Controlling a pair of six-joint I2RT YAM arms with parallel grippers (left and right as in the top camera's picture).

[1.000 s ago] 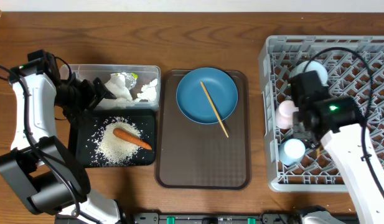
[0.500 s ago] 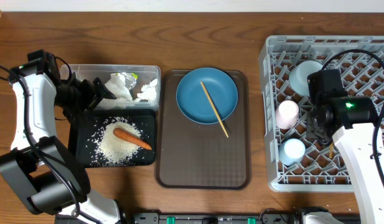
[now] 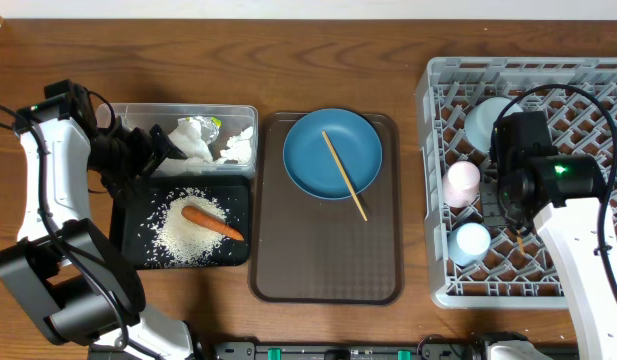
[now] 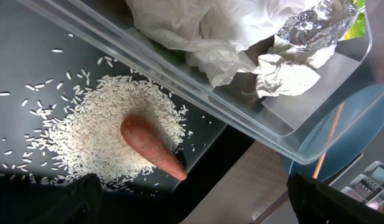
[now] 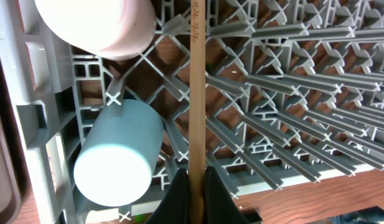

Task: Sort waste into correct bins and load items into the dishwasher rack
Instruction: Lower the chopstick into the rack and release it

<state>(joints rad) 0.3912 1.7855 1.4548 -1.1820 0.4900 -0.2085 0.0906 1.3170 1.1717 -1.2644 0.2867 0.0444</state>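
Observation:
The grey dishwasher rack (image 3: 578, 90) holds a light blue bowl (image 3: 485, 120), a pink cup (image 3: 461, 183) and a light blue cup (image 3: 471, 242). My right gripper (image 5: 196, 186) is shut on a wooden chopstick (image 5: 196, 93) over the rack's grid, just right of the pink cup (image 5: 98, 25) and the light blue cup (image 5: 117, 162). A second chopstick (image 3: 344, 175) lies across a blue plate (image 3: 333, 152). My left gripper (image 4: 192, 208) hangs open above the black tray (image 3: 128, 240), where a carrot (image 4: 151, 146) lies on rice (image 4: 86, 137). White napkins (image 4: 198, 31) fill the clear tub (image 3: 243, 115).
The blue plate sits on a large brown serving tray (image 3: 326, 270) between the bins and the rack. Crumpled foil (image 4: 304, 31) lies in the tub beside the napkins. Bare wooden table runs along the far side (image 3: 308, 60).
My right arm, with the chopstick in its grip, moved right from over the cups, then eased back slightly left. The left arm has not moved.

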